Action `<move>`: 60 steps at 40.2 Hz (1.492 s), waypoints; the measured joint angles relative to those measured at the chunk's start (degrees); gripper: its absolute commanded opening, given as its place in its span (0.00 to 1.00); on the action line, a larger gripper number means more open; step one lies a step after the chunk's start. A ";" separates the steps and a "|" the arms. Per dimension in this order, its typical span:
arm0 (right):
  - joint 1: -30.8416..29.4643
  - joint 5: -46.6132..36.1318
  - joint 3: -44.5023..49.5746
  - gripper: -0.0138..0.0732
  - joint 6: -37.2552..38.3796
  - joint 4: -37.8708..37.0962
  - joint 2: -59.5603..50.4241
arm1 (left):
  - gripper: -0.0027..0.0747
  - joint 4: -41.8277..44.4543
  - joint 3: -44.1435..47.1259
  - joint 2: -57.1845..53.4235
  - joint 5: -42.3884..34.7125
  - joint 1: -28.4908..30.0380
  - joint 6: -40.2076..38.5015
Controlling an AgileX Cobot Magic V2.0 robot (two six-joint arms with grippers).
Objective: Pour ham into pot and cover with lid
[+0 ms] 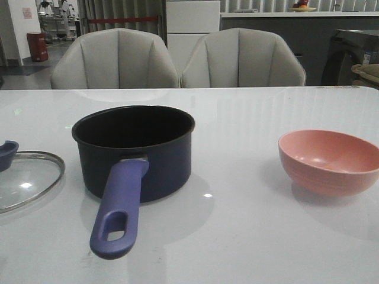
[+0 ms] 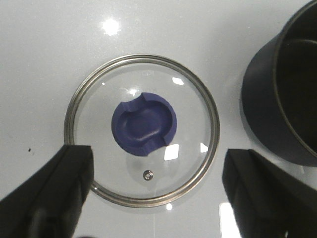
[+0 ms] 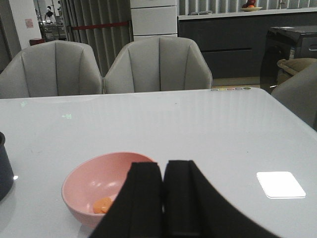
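Two grey chairs stand behind the white table, perhaps with a cabinet beyond.

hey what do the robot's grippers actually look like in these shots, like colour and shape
Only the fingers show, in the wrist views. The left gripper has two matte black, blocky wedge-shaped fingers. The right gripper has the same plain black fingers, flat-faced with squared tips. No cables, markings or arm links are visible.

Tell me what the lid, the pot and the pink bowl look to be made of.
Lid: clear glass, table visible through it; metal rim, likely plastic knob.
Pot: probably coated metal, matte dark body, plastic-looking handle.
Pink bowl: glossy, with highlights; ceramic or plastic, hard to tell.
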 measured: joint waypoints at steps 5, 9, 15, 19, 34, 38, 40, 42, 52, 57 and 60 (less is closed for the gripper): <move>0.00 0.00 0.00 0.32 0.00 0.00 0.00 | 0.76 -0.10 5.86 -9.50 -2.28 -1.03 0.00; 0.00 0.00 0.00 0.32 0.00 0.00 0.00 | 0.76 -0.23 10.76 -16.77 -3.83 -1.72 0.00; 0.00 0.00 0.00 0.32 0.00 0.00 0.00 | 0.76 -0.23 17.79 -27.40 -4.74 -2.28 0.00; 0.00 0.00 0.00 0.32 0.00 0.00 0.00 | 0.76 -0.44 21.97 -35.39 -4.74 -2.28 0.00; 0.00 0.00 0.00 0.32 0.00 0.00 0.00 | 0.76 -0.78 35.90 -64.04 -10.62 -3.79 0.35; 0.00 0.00 0.00 0.32 0.00 0.00 0.00 | 0.76 -0.78 38.31 -68.80 -13.88 -5.84 0.39; 0.00 0.00 0.00 0.32 0.00 0.00 0.00 | 0.76 -0.56 38.71 -70.55 -15.14 -6.73 0.48; 0.00 0.00 0.00 0.32 0.00 0.00 0.00 | 0.76 -0.53 38.81 -71.33 -15.72 -7.45 0.48; 0.00 -0.11 0.00 0.32 0.00 0.00 0.00 | 0.76 -0.43 38.90 -71.68 -16.90 -7.99 0.48; 0.00 -3.42 0.00 0.32 0.00 0.00 0.00 | 0.76 -0.31 38.93 -71.68 -17.04 -7.99 0.48; 0.00 -5.04 0.00 0.32 0.00 0.00 0.00 | 0.76 -0.31 39.03 -71.68 -16.77 -7.99 0.48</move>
